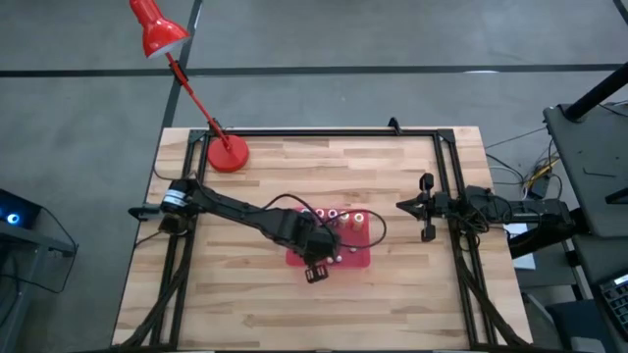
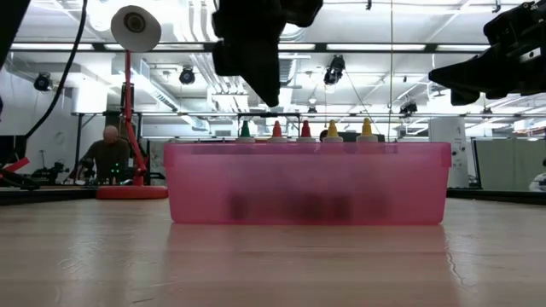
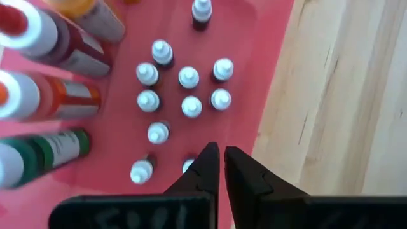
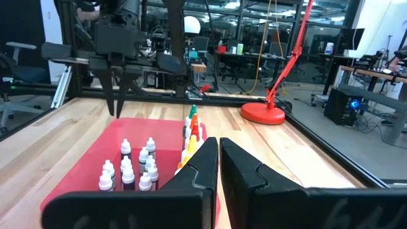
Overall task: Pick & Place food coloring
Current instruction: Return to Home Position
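Food coloring (image 3: 191, 106) stands in pink bin (image 2: 307, 183) beneath left claw (image 3: 220, 149); right claw (image 4: 217, 142) waits aside, both pressed together.

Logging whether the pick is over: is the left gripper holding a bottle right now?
No, the left gripper is shut on nothing, above the small bottles standing in the red container.

Your counter (image 1: 412, 294) is pale wood planks, edged by black rails (image 1: 324, 131). Two things sit directly on it: a pink bin (image 1: 355, 259) near the middle, and a red lamp base (image 1: 228, 154) by a corner on the left arm's side, well apart.
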`<action>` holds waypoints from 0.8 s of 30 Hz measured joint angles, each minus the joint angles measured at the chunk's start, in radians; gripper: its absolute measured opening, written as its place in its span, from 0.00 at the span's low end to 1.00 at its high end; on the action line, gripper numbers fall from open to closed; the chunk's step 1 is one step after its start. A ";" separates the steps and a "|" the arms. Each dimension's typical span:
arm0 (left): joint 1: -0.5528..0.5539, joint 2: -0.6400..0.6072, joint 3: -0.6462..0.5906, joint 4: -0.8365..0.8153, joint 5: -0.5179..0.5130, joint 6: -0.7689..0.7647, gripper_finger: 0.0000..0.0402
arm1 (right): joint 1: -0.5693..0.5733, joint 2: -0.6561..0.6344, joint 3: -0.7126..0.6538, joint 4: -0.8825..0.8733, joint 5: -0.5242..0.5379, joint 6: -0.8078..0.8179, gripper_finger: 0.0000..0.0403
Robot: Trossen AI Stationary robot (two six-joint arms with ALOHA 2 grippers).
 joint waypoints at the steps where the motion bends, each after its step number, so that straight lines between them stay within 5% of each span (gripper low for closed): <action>1: 0.001 -0.005 -0.005 0.010 0.000 0.008 0.00 | 0.000 0.000 0.000 0.000 0.000 0.000 0.02; 11: 0.017 -0.128 -0.143 0.178 0.007 0.262 0.00 | 0.000 0.000 0.000 0.000 0.000 0.000 0.02; 24: 0.015 -0.551 -0.669 0.608 0.068 0.424 0.00 | 0.000 0.000 0.000 0.000 -0.001 0.000 0.02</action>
